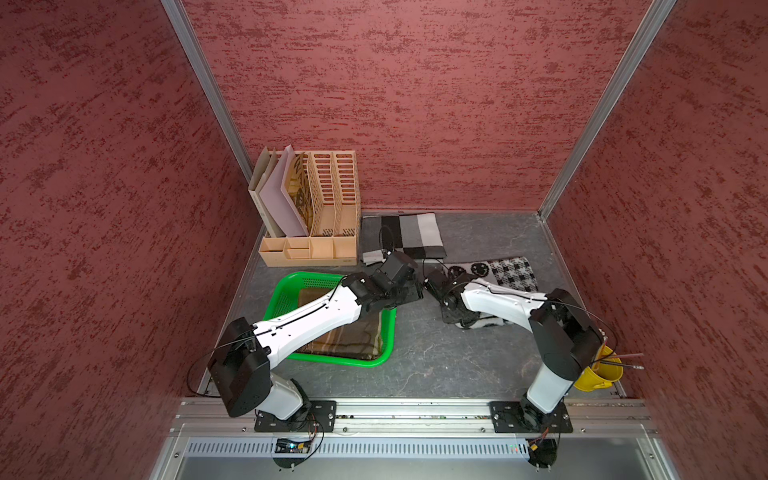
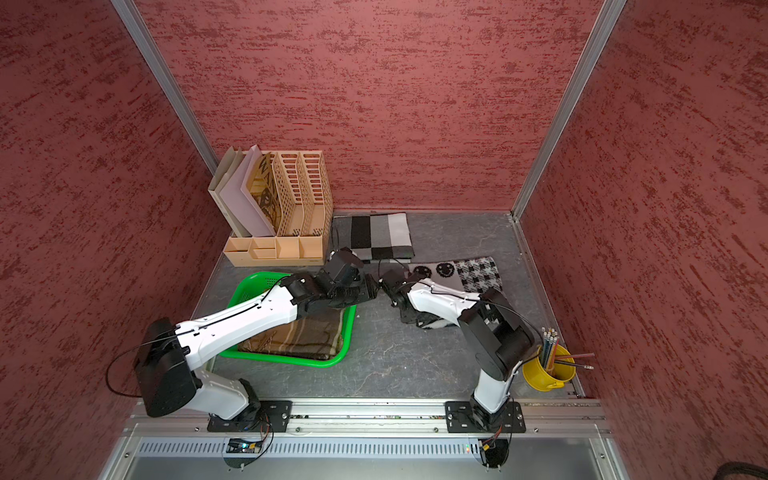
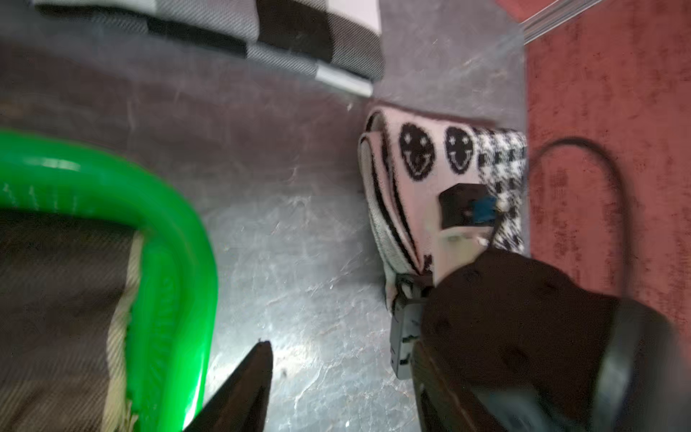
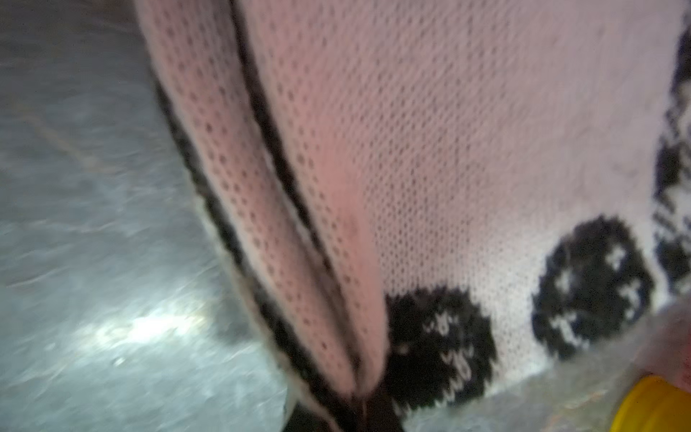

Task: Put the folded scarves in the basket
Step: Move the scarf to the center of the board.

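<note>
Knit scarf (image 1: 513, 272) was clamped at its lower-left edge by my right gripper (image 3: 405, 288); basket (image 1: 332, 360) lay frame-left in both top views, past my left gripper (image 1: 411, 293), jaws parted, empty.

Basket (image 1: 332, 360) half hidden under left arm (image 1: 307, 320), smiley scarf (image 4: 448, 149) blurred, bucket (image 4: 654, 407) cut off

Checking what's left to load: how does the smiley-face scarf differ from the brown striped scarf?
Pattern: the smiley-face scarf is white with black faces and checks; the brown striped scarf is brown with pale stripes.
Place: the smiley-face scarf lies on the table outside the basket; the brown striped scarf lies inside it.
Grip: the right gripper is shut on the smiley-face scarf's edge; nothing grips the brown striped scarf.
Both are folded.
</note>
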Controlling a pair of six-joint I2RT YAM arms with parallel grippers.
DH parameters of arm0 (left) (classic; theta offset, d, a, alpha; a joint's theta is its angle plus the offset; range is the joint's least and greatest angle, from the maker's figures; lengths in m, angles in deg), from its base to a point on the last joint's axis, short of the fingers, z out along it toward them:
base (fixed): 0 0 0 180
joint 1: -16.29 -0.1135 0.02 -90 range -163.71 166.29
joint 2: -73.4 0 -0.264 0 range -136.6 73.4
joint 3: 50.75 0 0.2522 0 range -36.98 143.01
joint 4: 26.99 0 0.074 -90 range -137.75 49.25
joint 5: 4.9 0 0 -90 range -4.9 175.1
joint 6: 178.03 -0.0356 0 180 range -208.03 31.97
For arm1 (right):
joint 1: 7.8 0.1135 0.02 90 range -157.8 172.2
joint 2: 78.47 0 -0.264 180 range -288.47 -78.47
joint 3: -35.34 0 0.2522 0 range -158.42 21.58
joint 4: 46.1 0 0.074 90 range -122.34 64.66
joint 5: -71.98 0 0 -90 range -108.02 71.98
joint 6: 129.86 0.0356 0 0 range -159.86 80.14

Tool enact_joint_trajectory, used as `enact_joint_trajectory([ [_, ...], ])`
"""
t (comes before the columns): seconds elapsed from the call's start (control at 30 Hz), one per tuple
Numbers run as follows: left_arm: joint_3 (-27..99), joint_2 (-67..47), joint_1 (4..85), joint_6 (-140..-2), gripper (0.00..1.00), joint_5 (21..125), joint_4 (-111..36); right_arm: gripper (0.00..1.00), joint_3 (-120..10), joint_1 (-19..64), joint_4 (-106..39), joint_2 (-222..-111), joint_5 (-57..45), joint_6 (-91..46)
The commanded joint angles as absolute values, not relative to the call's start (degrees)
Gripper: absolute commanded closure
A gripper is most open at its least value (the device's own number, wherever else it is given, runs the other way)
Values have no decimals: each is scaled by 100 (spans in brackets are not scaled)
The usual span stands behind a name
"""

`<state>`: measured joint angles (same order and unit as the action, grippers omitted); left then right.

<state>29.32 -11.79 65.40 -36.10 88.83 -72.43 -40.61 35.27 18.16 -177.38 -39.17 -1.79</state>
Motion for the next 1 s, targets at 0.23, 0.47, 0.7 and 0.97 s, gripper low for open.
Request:
enact_joint_trajectory([
  [0.23, 2404, -1284, 6912, -2993, 31, 8843, -6513, 100, -4211, 4572, 1423, -17527, -3253, 1112],
  [0.47, 2542, -969, 7004, -2946, 31, 9410, -6763, 79, -3968, 4564, 1345, -16517, -3254, 1111],
  [0.7, 2521, -229, 7070, -2775, 33, 10034, -6988, 100, -3859, 4512, 1196, -16479, -3018, 1094],
  [0.97, 2642, 385, 6858, -3370, 44, 9533, -7321, 100, -3891, 4484, 749, -16957, -2678, 1173],
])
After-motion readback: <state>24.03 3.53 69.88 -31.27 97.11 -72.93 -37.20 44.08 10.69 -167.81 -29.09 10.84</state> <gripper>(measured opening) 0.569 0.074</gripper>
